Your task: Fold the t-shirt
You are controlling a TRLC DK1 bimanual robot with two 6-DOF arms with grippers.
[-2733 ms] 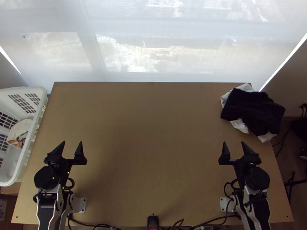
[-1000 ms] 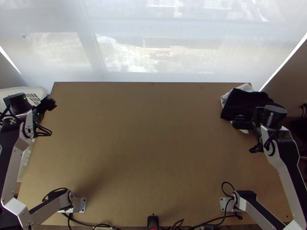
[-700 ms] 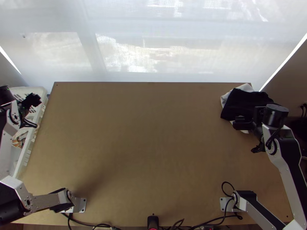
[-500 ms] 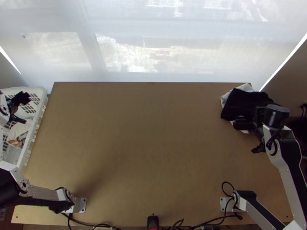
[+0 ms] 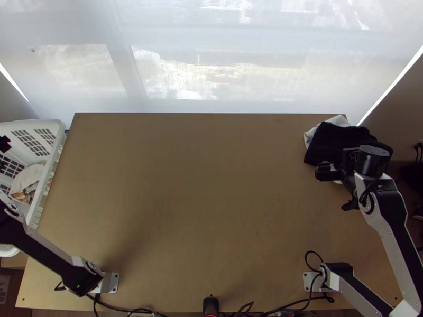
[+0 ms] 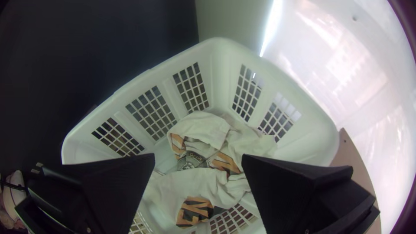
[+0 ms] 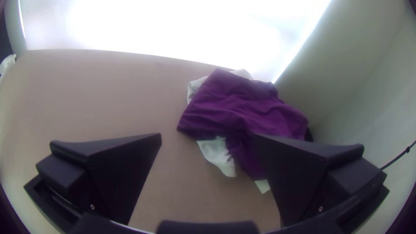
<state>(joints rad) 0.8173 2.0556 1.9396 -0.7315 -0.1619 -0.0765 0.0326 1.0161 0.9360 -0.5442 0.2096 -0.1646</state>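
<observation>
At the top view's left edge, my left gripper (image 5: 4,143) is over the white basket (image 5: 57,153). In the left wrist view that gripper (image 6: 198,159) stands open above a bunched white t-shirt (image 6: 203,132) with an orange and black print, lying in the basket (image 6: 216,47). My right gripper (image 5: 323,171) is at the near left side of a cloth pile (image 5: 330,142) on the table's far right. In the right wrist view the gripper (image 7: 208,138) is open, with the crumpled dark cloth (image 7: 242,104) beyond it on top of white cloth (image 7: 216,156).
The light wooden table (image 5: 195,201) lies between the arms, with a translucent white blind (image 5: 211,63) along its far edge. A small black device (image 5: 211,305) and cables are at the near edge.
My left arm swung up and left from the table's near side to over the basket. My right arm rose to the cloth pile, then shifted slightly left. The cloths look unmoved.
</observation>
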